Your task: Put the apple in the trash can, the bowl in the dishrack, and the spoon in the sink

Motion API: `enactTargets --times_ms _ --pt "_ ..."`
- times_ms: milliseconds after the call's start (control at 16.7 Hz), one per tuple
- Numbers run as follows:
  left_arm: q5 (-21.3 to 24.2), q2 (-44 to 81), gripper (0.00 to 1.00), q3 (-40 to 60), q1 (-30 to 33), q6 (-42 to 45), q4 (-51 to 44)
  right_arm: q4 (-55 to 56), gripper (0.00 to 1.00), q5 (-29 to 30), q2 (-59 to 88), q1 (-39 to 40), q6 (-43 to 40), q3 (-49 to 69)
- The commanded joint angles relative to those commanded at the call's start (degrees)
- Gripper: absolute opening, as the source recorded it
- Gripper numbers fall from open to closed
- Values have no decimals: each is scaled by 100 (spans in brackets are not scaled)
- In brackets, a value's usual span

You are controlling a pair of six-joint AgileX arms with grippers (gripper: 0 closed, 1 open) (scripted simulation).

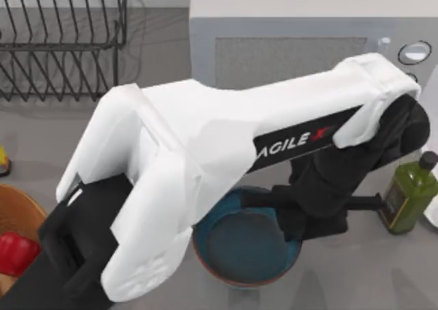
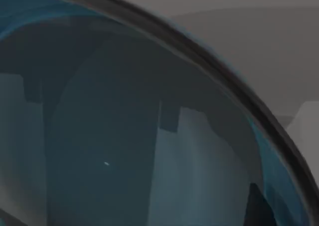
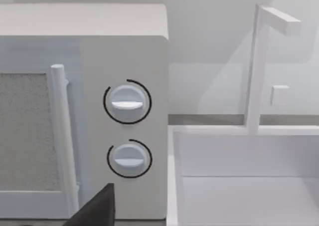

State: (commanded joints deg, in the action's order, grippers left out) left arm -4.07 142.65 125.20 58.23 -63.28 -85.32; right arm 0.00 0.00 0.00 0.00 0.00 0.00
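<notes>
Grey table (image 1: 41,128) bears bowl (image 1: 246,245), dishrack (image 1: 61,43), microwave (image 1: 287,57).

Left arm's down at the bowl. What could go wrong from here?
1. The left claw sits at the rim of the blue-teal glazed bowl; its grip isn't visible, so the bowl may slip or tip on lifting.
2. The green glass oil bottle stands close beside the arm; a swing could topple it.
3. The dark wire dishrack lies far across the table; a long carry.

White microwave (image 3: 84,111) (two dials) beside sink (image 3: 249,186); faucet (image 3: 259,66)
</notes>
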Motion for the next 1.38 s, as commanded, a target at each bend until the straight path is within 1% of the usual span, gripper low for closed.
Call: enactTargets --times_ms 180,300,600,780,1140,1260,1380 --pt "-149 25 0 400 -108 -96 -611 0 100 0 0 0 0 0" --pt "-72 11 0 643 -117 -78 -756 0 100 0 0 0 0 0" --pt "338 -98 0 1313 110 186 -606 0 100 0 0 0 0 0" --pt "433 -149 0 1603 302 345 -524 0 100 0 0 0 0 0" --pt "434 -142 0 1633 311 373 -518 0 100 0 0 0 0 0" --pt "466 -322 0 1455 127 550 -339 0 100 0 0 0 0 0" --pt "539 -711 0 1062 -291 894 41 0 100 0 0 0 0 0"
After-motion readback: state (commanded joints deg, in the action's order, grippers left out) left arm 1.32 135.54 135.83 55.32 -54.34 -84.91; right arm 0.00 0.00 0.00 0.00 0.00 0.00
